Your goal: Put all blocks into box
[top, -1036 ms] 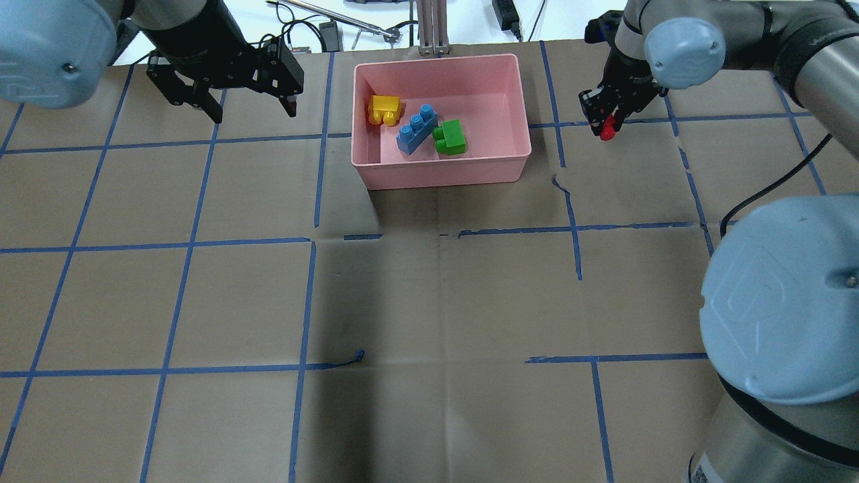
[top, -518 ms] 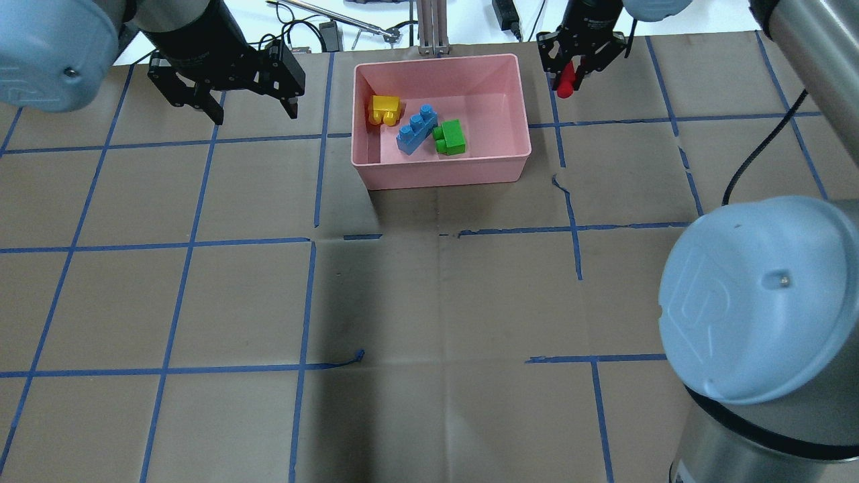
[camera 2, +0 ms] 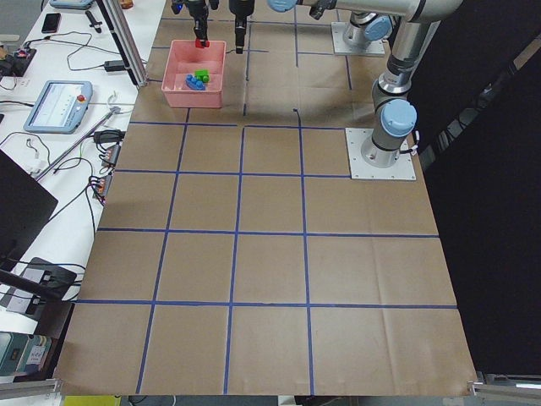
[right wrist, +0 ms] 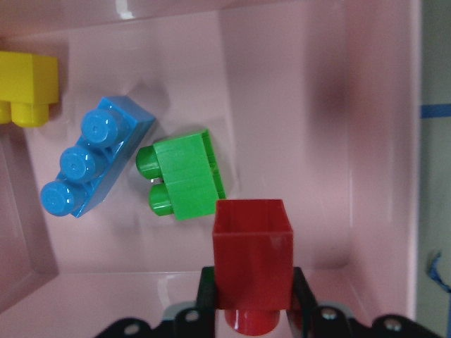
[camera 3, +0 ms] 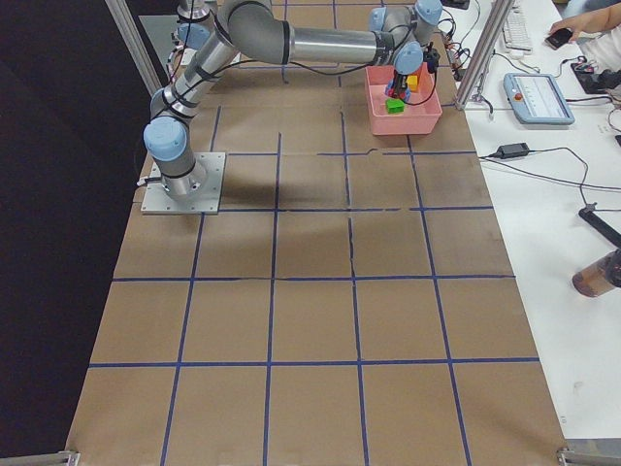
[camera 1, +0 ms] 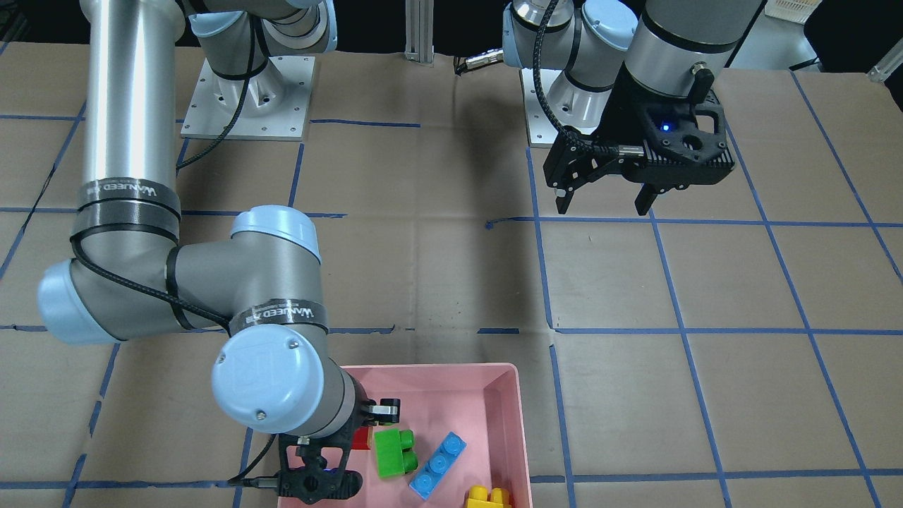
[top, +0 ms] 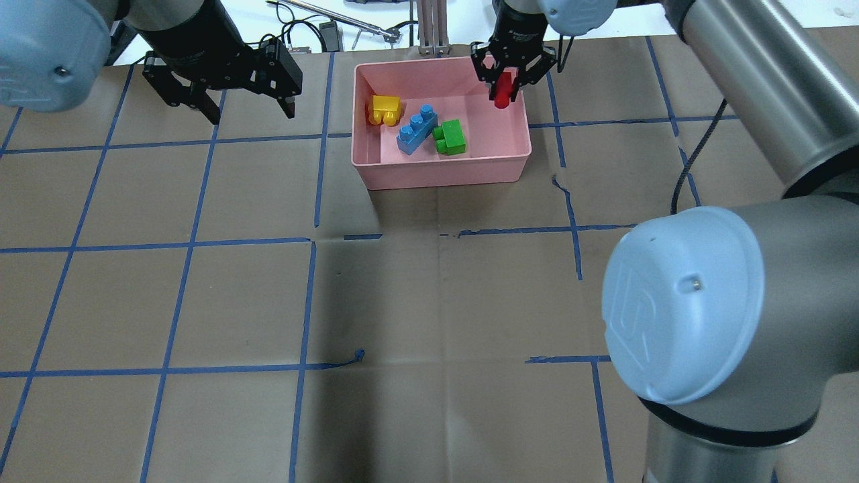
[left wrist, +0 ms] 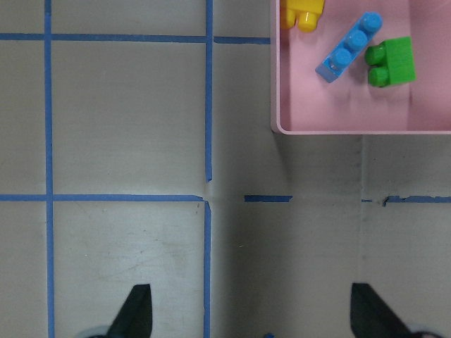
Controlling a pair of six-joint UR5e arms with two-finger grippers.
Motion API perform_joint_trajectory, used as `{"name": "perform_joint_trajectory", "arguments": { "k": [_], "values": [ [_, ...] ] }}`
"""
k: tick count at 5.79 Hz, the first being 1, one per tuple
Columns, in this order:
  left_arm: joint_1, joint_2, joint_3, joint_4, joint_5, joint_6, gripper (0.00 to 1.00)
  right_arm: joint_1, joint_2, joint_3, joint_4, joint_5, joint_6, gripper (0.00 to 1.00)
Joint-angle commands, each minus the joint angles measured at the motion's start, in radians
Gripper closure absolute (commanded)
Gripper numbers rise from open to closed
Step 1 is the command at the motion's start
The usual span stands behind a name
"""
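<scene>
The pink box (top: 510,161) stands at the table's far middle. In it lie the yellow block (top: 384,109), the blue block (top: 416,129) and the green block (top: 450,137). My right gripper (top: 504,84) is shut on the red block (top: 502,90) and holds it above the box's inside, near its far right corner. In the right wrist view the red block (right wrist: 252,260) hangs between the fingers, just beside the green block (right wrist: 184,176). My left gripper (top: 251,111) is open and empty, left of the box above the table.
Cables and tools (top: 335,27) and a metal post (top: 429,27) lie beyond the table's far edge. Blue tape lines (top: 309,302) grid the brown table cover. A side bench with a tablet (camera 3: 539,97) runs along the far edge.
My right gripper has carried the red block leftwards, from the table right of the box to over the box's inside. The left arm has stayed still.
</scene>
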Motion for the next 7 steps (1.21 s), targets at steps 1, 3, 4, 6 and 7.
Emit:
{"name": "perform_joint_trajectory", "arguments": {
  "k": [1,3,4,6,7],
  "values": [
    [0.000,0.002,-0.003,0.001,0.000,0.002,0.01,0.003,0.003,0.002,-0.023,-0.012,0.001,0.01],
    [0.000,0.000,0.001,0.002,0.000,-0.002,0.01,-0.019,-0.064,0.004,0.002,-0.081,-0.008,0.00],
    [0.002,0.003,0.001,0.001,0.002,-0.005,0.01,-0.061,-0.145,0.013,0.058,-0.086,-0.013,0.00],
    [0.002,0.003,0.004,0.001,0.002,-0.006,0.01,-0.182,-0.297,0.059,0.204,-0.091,-0.246,0.01],
    [0.002,0.007,0.004,0.001,0.000,-0.006,0.01,-0.200,-0.399,0.168,0.204,-0.091,-0.257,0.01]
  ]
}}
